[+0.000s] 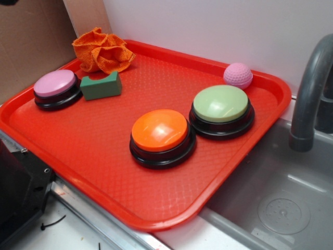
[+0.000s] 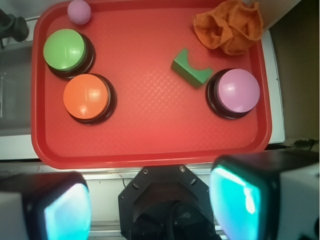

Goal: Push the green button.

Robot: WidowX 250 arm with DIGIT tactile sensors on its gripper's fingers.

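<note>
Gripper [image 2: 150,202]: nearest the wrist camera, two fingers with glossy teal pads [image 2: 67,212] at the bottom corners of that view, spread wide apart, holding nothing; it hangs over the near edge of the tray, well apart from every button.
Tray [image 1: 104,172]: red plastic, rectangular with rounded corners and a raised rim, its floor stamped with a fine diamond pattern; it holds three buttons, a block, a cloth and a ball.
Green button [image 1: 221,103]: large, round, pale-green smooth dome on a black circular base, sitting in the tray near its sink-side end, untouched; in the wrist view it lies at upper left [image 2: 65,49].
Orange button [image 1: 159,130]: same shape and size, glossy orange dome on a black base, just beside the green one, toward the tray's front edge.
Pink button [image 1: 54,83]: lilac-pink dome on a black base, at the opposite end of the tray.
Block [image 1: 101,85]: small, dark green, rectangular with a curved notch on top, just beside the pink button.
Cloth [image 1: 102,50]: orange, knitted, crumpled in the far corner.
Ball [image 1: 238,75]: pink, dimpled like a golf ball, against the far rim, near the green button.
Sink [image 1: 281,192]: grey metal basin beside the tray, with a grey tap [image 1: 311,94] curving above it.
</note>
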